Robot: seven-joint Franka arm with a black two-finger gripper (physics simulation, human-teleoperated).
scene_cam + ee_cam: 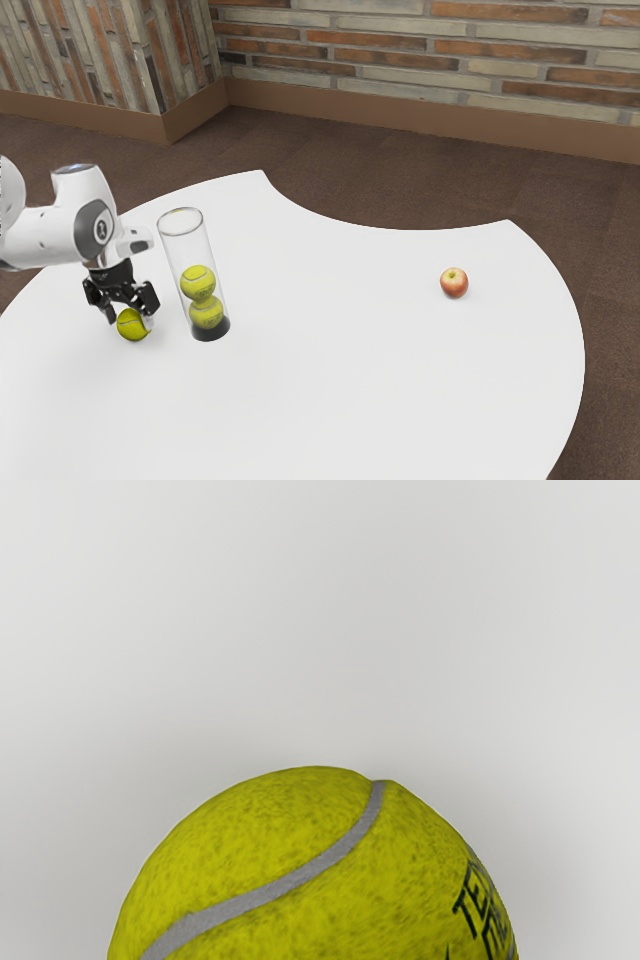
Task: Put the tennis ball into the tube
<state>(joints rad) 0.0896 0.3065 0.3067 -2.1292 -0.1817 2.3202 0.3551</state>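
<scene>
The white table (400,360) has a rounded edge at the exterior view's right, and its far edge bows inward between two corners. The claw (130,316) is at the exterior view's left, well inside the table's outline, with the clear, upright tube (212,260) near it on the right. The tube's open rim stands higher than the claw's lower end. A broad stretch of tabletop runs from the tube to the apple (454,283), which sits at the exterior view's right, near the far edge. Beyond the table are brown floor and a brick wall (400,45) with a brown baseboard.

Dark lettering (478,900) on the ball (131,325) begins "TE" in the wrist view; the rest curves out of sight or is cut off. A pale seam crosses the ball. A small mark sits on the arm's dark round cap (98,229), too small to read.

The ball is at the claw's lower end, down at the tabletop and outside the tube, just to its left. I cannot tell whether the claw is pinching the ball or spread around it. Inside the tube, an upper ball (198,282) sits on a lower ball (206,313), above a dark base (212,329).
</scene>
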